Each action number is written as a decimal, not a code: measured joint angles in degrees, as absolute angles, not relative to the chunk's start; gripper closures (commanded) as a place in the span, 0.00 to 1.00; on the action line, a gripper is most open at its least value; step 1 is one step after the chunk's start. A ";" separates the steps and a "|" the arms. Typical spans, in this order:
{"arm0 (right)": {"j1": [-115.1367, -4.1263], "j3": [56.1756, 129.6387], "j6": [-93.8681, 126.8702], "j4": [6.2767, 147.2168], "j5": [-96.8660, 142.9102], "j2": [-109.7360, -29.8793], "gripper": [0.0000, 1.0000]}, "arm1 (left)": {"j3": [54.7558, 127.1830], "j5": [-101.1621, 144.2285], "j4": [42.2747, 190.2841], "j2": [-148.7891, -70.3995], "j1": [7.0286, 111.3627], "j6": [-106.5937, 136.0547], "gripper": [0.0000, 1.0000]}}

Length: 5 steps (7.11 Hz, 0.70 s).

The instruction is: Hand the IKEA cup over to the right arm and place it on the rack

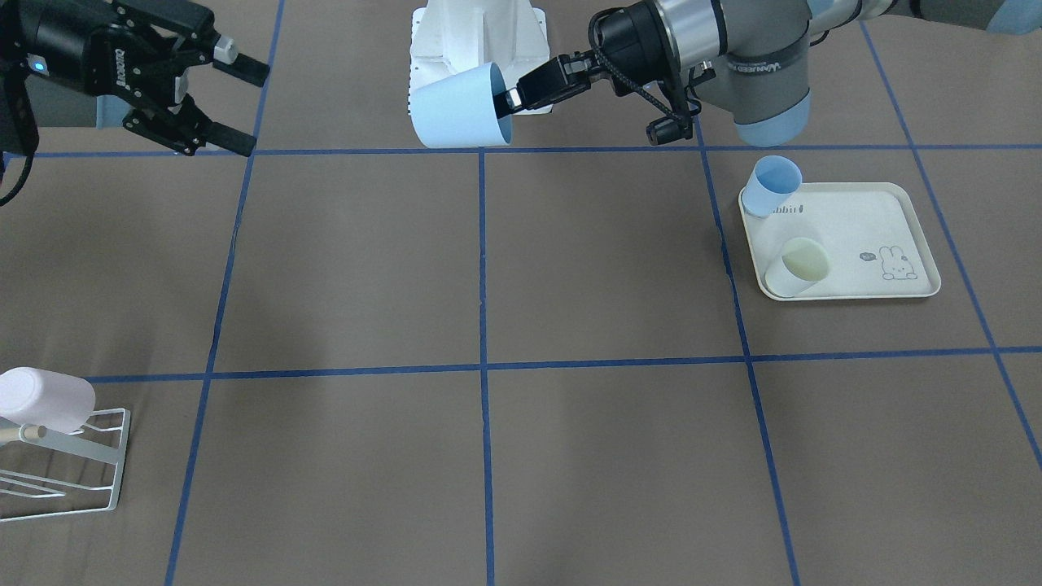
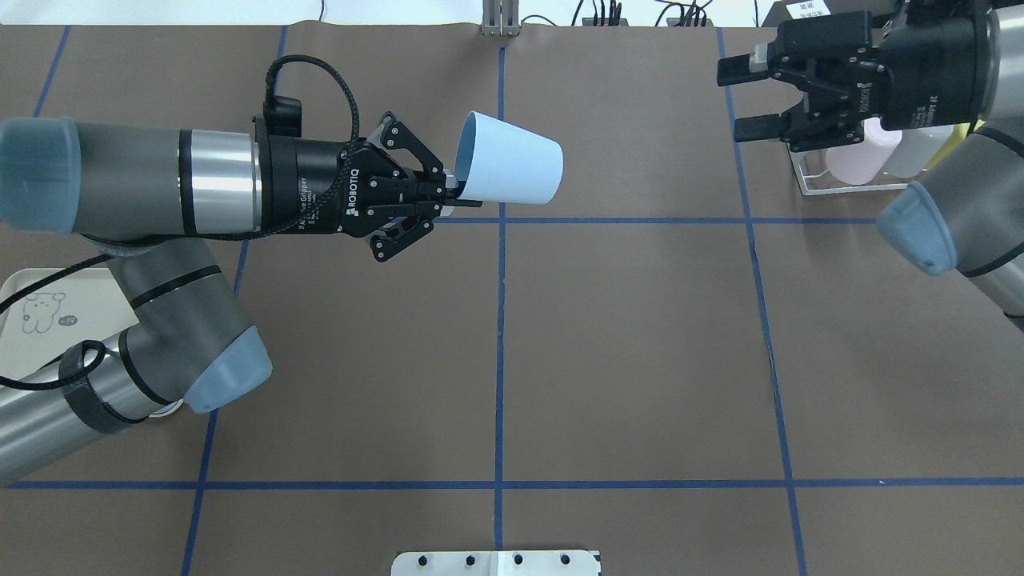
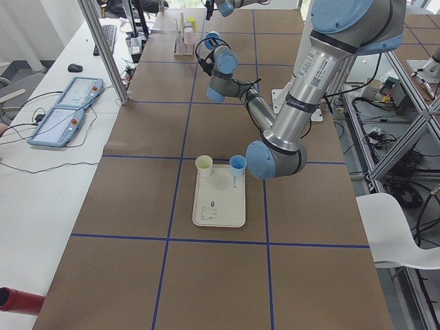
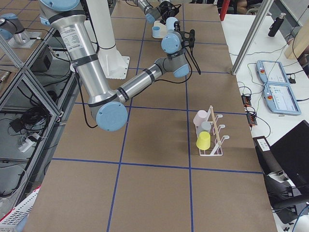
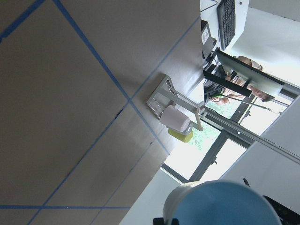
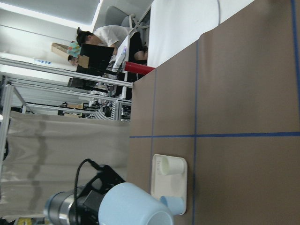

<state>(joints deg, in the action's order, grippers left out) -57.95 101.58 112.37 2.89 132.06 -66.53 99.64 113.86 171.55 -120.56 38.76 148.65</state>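
Note:
My left gripper [image 2: 452, 190] is shut on the rim of a light blue cup [image 2: 512, 168]. It holds the cup on its side, high above the table's middle, base toward the right arm. The front view shows the same cup [image 1: 460, 107] in the left gripper [image 1: 511, 98]. My right gripper [image 2: 740, 100] is open and empty, well to the right of the cup, with its jaws facing it; it also shows in the front view [image 1: 244, 108]. The white wire rack [image 2: 832, 190] stands just behind the right gripper, with a pink cup [image 2: 856, 160] on it.
A cream rabbit tray [image 1: 855, 236] under the left arm holds a small blue cup [image 1: 773, 185] and a pale yellow cup [image 1: 802, 264]. In the right side view the rack [image 4: 215, 137] carries pink, grey and yellow cups. Blue tape lines cross the brown table.

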 measured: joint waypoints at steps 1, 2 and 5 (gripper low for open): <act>-54.89 101.52 114.91 -2.20 127.45 -65.83 0.02 | 99.51 113.71 176.13 -120.53 38.61 152.68 1.00; -52.11 101.53 116.24 -5.68 123.71 -65.41 0.02 | 99.63 113.64 180.11 -120.43 38.57 156.41 1.00; -46.16 102.17 117.18 -9.31 116.76 -64.52 0.02 | 100.27 110.37 187.76 -120.00 38.56 163.04 1.00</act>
